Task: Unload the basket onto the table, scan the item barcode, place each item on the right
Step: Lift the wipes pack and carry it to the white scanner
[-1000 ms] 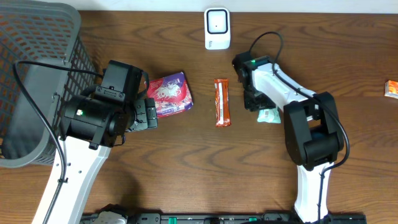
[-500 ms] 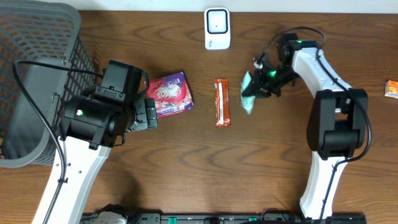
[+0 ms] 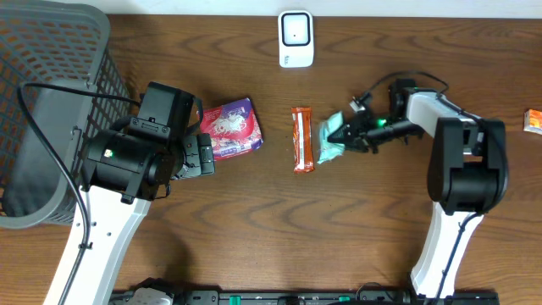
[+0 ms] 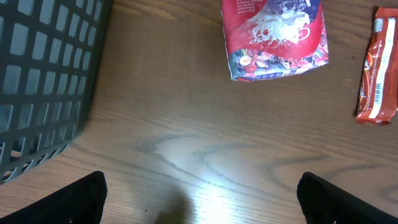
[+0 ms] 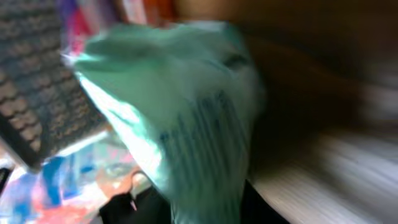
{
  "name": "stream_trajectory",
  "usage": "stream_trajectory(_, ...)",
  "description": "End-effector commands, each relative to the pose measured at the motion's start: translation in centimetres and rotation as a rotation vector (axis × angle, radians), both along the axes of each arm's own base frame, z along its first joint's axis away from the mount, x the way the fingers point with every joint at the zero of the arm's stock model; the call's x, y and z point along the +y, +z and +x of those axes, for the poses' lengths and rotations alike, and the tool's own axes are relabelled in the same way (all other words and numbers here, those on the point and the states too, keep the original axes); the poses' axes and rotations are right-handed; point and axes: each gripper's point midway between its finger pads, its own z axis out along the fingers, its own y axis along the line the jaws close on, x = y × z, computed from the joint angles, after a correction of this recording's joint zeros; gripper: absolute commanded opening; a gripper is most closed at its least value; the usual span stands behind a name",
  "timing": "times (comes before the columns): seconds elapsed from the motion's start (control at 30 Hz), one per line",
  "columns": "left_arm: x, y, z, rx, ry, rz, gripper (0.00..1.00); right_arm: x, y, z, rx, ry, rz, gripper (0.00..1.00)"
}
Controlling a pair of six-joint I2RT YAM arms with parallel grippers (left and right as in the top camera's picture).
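Note:
My right gripper (image 3: 351, 134) is shut on a mint-green packet (image 3: 331, 141), held just right of the orange-red snack bar (image 3: 303, 139). The right wrist view is blurred. There the green packet (image 5: 186, 112) fills the frame, running down between my dark fingers (image 5: 134, 208). A white scanner (image 3: 295, 38) stands at the back edge, apart from the packet. My left gripper (image 3: 203, 155) is open over bare wood, its fingertips (image 4: 84, 198) spread wide. It holds nothing and sits beside a red and purple pouch (image 4: 273, 37).
A dark mesh basket (image 3: 51, 85) fills the left side, and its wall (image 4: 43, 81) stands close to my left gripper. The snack bar (image 4: 378, 65) lies right of the pouch (image 3: 230, 127). A small orange box (image 3: 533, 120) sits at the far right edge.
My right gripper picked the green packet up off the table, swung it up and left, then carried it left and lower toward the snack bar. The left arm has not moved.

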Motion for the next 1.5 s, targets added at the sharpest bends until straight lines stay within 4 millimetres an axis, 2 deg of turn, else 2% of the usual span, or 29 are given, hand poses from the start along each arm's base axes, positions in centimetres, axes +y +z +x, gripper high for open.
stream_trajectory(0.0,0.2,-0.2,-0.1,0.008,0.005,0.006,0.98,-5.4,-1.9,0.5,0.063,-0.061,-0.267,0.48)
stream_trajectory(0.07,0.2,-0.2,-0.1,0.008,0.005,0.006,0.98,-6.8,-0.5,1.0,0.062,-0.058,-0.312,0.61)
stream_trajectory(0.2,0.2,-0.2,-0.1,0.008,0.005,0.006,0.98,-8.8,3.1,2.1,0.045,-0.045,-0.428,0.73)
stream_trajectory(0.27,0.2,-0.2,-0.1,0.008,0.005,0.006,0.98,-9.0,4.6,2.2,0.038,-0.025,-0.482,0.80)
stream_trajectory(0.33,0.2,-0.2,-0.1,0.008,0.005,0.006,0.98,-8.4,5.3,2.1,0.017,0.010,-0.490,0.84)
stream_trajectory(0.4,0.2,-0.2,-0.1,0.008,0.005,0.006,0.98,-7.5,5.2,1.9,0.008,0.043,-0.497,0.83)
stream_trajectory(0.57,0.2,-0.2,-0.1,0.008,0.005,0.006,0.98,-5.5,2.8,0.7,0.019,0.101,-0.552,0.79)
stream_trajectory(0.67,0.2,-0.2,-0.1,0.008,0.005,0.006,0.98,-4.3,1.0,0.1,0.025,0.108,-0.556,0.69)
stream_trajectory(0.77,0.2,-0.2,-0.1,0.008,0.004,0.006,0.98,-3.4,-0.9,-0.6,0.021,0.115,-0.558,0.65)
stream_trajectory(0.87,0.2,-0.2,-0.1,0.008,0.004,0.006,0.98,-2.5,-2.4,-1.2,0.020,0.112,-0.546,0.55)
stream_trajectory(0.9,0.2,-0.2,-0.1,0.008,0.005,0.006,0.98,-2.3,-2.9,-1.3,0.022,0.106,-0.545,0.46)
stream_trajectory(1.0,0.2,-0.2,-0.1,0.008,0.005,0.006,0.98,-1.3,-3.3,-1.2,0.023,0.078,-0.530,0.07)
stream_trajectory(1.03,0.2,-0.2,-0.1,0.008,0.004,0.006,0.98,-0.7,-3.1,-0.8,0.011,0.066,-0.505,0.01)
stream_trajectory(1.13,0.2,-0.2,-0.1,0.008,0.005,0.006,0.98,1.4,-1.1,1.2,-0.038,0.033,-0.389,0.01)
stream_trajectory(1.2,0.2,-0.2,-0.1,0.008,0.005,0.006,0.98,2.7,1.3,3.4,-0.095,0.006,-0.305,0.01)
stream_trajectory(1.37,0.2,-0.2,-0.1,0.008,0.005,0.006,0.98,4.3,8.8,11.0,-0.289,-0.130,-0.201,0.01)
stream_trajectory(1.47,0.2,-0.2,-0.1,0.008,0.005,0.006,0.98,5.2,12.4,15.2,-0.416,-0.241,-0.154,0.01)
